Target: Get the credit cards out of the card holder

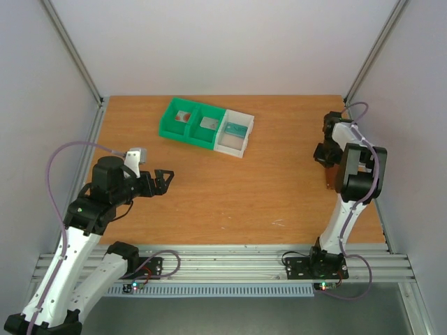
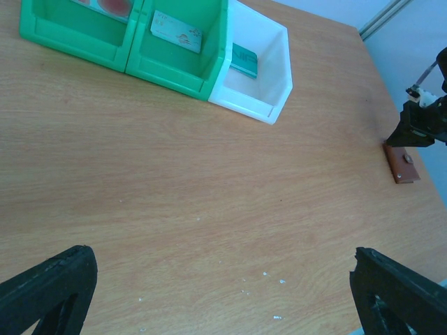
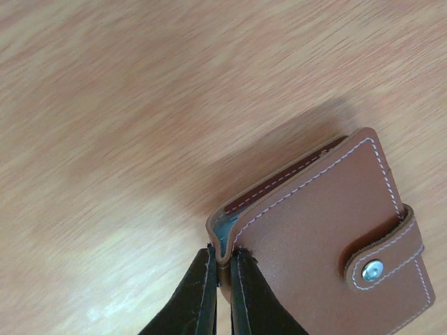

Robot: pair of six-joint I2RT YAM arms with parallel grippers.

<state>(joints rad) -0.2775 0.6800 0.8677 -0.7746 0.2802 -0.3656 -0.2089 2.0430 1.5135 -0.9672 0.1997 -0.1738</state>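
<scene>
My right gripper (image 3: 222, 259) has its fingers pressed almost together, pinching one corner of the card holder (image 3: 328, 230). The thin edge sits between the two black fingertips (image 3: 200, 293), and a bit of grey-blue lining shows at that corner. The card holder is moving along with my right gripper, just over the table (image 1: 244, 195) near its right edge, folded closed, with the tab (image 3: 383, 252) snapped over the side and the metal stud (image 3: 372, 270) visible. In the top view my right arm hides most of it.

My left gripper (image 1: 165, 179) is spread wide and holds nothing. It hangs over the left part of the table, well apart from the card holder.

At the far side of the table the green bin (image 2: 70, 42) and the white bin (image 2: 276, 66) touch side by side. The red-marked card (image 1: 184, 116) is in the left green compartment. The pale card (image 2: 176, 30) is in the right green compartment. The teal card (image 2: 244, 59) is in the white bin. All three cards are well apart from both grippers.
</scene>
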